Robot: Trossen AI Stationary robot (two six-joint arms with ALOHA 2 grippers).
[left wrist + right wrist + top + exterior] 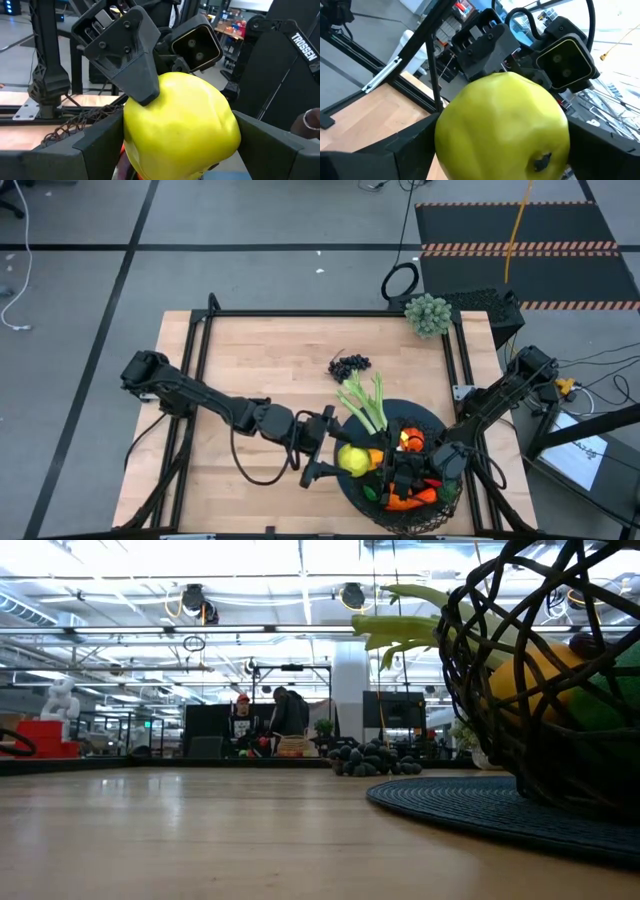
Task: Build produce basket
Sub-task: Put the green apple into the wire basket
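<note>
- Wooden table (260, 370) carries the basket (425, 420) at its near right.
- Left gripper (327, 448) and right gripper (392, 470) both grasp one apple (352, 460) above the basket's left rim.
- Grapes (349, 365) lie farther back.

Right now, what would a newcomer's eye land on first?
The glossy yellow toy apple, clamped in the left end effector over the left rim of the round black wire-mesh basket, with the right end effector meeting it from the other side. Next, the long green-white celery stalk poking over the basket's far rim, and dark grapes on the wooden table beyond.
</note>
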